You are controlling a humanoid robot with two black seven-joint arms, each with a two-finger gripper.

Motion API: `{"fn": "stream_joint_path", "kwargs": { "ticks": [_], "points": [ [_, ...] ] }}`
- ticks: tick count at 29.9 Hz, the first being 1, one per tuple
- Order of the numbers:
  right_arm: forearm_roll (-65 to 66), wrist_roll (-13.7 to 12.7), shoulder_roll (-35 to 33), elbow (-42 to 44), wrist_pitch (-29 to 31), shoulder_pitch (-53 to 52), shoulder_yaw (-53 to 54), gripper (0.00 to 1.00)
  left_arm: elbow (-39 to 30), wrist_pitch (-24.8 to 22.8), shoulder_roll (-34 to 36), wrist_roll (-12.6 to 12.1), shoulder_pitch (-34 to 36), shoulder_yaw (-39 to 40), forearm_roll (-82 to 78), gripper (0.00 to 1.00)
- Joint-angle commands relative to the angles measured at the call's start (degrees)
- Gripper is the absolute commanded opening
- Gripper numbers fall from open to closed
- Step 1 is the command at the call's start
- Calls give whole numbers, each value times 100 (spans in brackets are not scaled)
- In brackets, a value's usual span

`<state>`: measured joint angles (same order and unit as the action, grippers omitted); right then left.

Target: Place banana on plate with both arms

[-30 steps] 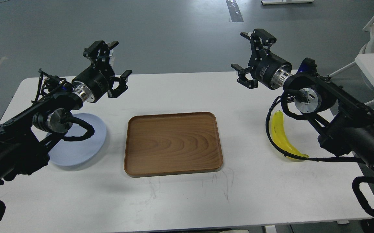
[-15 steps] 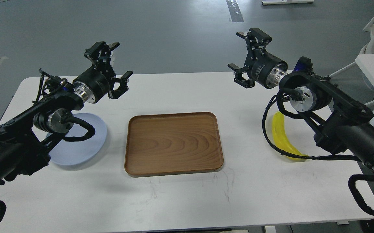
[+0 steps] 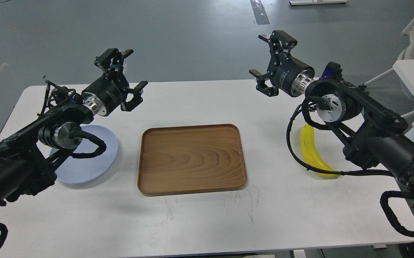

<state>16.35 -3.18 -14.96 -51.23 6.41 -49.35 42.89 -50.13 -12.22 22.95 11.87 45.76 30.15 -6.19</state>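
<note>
Head view: the banana (image 3: 312, 152) lies on the white table (image 3: 207, 218) at the right, partly under the right arm, untouched. The plate (image 3: 92, 163) sits empty at far left, with the wooden tray (image 3: 191, 159) between them. Left gripper (image 3: 124, 79) and right gripper (image 3: 271, 61) both hover high, fingers spread, holding nothing. By the look of it, everything is left: pick-up, handover, placing.

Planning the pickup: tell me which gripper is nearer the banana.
Right. The right gripper hangs open above the table's far edge, up and left of the banana. The left gripper, also open, is beyond the tray, across the table.
</note>
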Motion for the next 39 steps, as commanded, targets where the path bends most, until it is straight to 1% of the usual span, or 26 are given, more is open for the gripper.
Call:
{"fn": "stream_joint_path", "kwargs": {
  "ticks": [1,24,32,34,39],
  "points": [
    [0,1,11,-1,0,5,0,100,3,0,-1,0,-5,0,4,98],
    [18,19,99,-1,-35,22,0,100,11,-9,-45,-18,3,-9,-5,98],
    [9,28,90,-10,-35,22,0,100,3,0,-45,-88,12,0,21,98],
    [9,28,90,-10,-35,14,0,100,3,0,-45,-149,12,0,21,98],
    [9,19,90,-1,-35,13,0,100,-6,0,-36,-150,21,0,21,98]
  ]
}}
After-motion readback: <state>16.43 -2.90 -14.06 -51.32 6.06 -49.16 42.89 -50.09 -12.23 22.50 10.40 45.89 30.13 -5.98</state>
